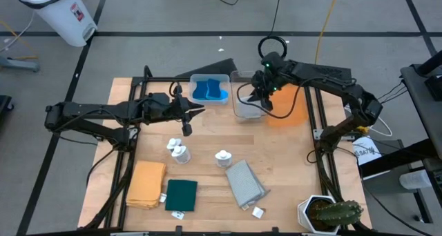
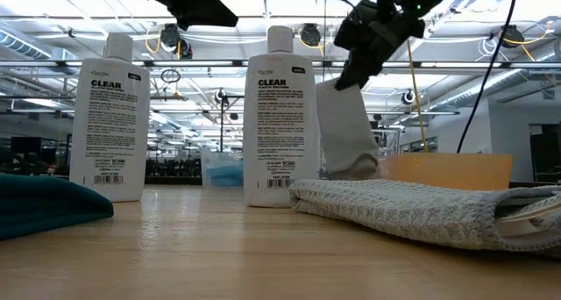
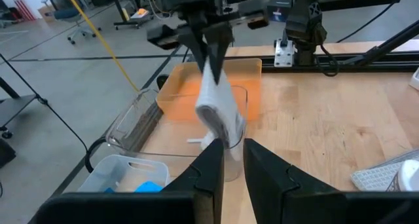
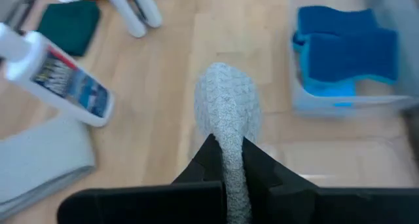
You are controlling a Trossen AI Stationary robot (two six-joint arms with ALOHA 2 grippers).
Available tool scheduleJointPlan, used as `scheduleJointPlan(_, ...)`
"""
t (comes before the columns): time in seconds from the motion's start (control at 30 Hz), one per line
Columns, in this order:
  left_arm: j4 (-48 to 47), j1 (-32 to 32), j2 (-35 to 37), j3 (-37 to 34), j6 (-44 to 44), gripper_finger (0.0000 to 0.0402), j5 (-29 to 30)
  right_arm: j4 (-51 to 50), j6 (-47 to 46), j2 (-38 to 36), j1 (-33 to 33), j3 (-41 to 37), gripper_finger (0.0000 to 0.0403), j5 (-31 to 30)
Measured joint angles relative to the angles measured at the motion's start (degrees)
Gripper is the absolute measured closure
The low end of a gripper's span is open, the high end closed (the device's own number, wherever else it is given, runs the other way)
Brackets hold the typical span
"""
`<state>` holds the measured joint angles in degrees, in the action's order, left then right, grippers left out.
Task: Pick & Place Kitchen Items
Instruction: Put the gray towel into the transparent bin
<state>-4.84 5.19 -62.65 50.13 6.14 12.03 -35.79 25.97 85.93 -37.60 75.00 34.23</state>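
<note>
Right gripper [image 1: 263, 98] clamped on grey cloth [image 3: 219, 112], hanging over far clear bin [image 1: 243, 110]. Blue cloths [image 1: 209, 90] binned; bottles [image 1: 179, 150], three cloths still on near table. Left gripper [image 1: 197, 110] nearly together, empty.

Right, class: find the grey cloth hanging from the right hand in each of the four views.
High view: grey cloth over the clear bin, top centre.
Low view: hanging upper centre-right.
Left wrist view: dangling at centre.
Right wrist view: centre, between the fingers.
Shared landmark: bin with the blue cloths.
</note>
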Motion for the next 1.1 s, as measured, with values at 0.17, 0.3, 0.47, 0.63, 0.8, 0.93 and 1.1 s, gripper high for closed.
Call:
scheduleJointPlan(0.17, 0.0, 0.01, 0.0, 0.0, 0.02, 0.0339, 0.0, 8.38, 0.69, 0.0, -1.57, -2.91, 0.0402, -7.28)
scheduleJointPlan(0.3, 0.0, 0.0, 0.0, 0.0, 0.04, 0.0339, 0.0, 18.16, 3.4, 0.0, -3.04, -6.08, 0.0402, -11.09)
scheduleJointPlan(0.47, -0.02, 0.01, 0.0, 0.0, 0.07, 0.0339, 0.02, 31.53, 10.47, -0.01, -4.07, -11.1, 0.0401, -14.53)
scheduleJointPlan(0.63, -0.03, 0.02, 0.0, 0.0, 0.15, 0.0339, 0.02, 41.49, 24.07, 0.0, -4.51, -14.15, 0.0401, -21.2)
scheduleJointPlan(0.8, -0.02, 0.02, 0.0, 0.0, 0.14, 0.0339, 0.04, 51.2, 29.21, 0.0, -6.11, -16.14, 0.0401, -25.68)
scheduleJointPlan(0.93, -0.02, 0.02, 0.0, 0.0, 0.1, 0.0339, 0.04, 55.72, 28.71, 0.0, -7.47, -17.9, 0.0401, -25.92)
scheduleJointPlan(1.1, -0.02, 0.02, 0.0, 0.0, -0.01, 0.0339, 0.04, 55.16, 25.98, 0.0, -8.21, -21.12, 0.0401, -24.93)
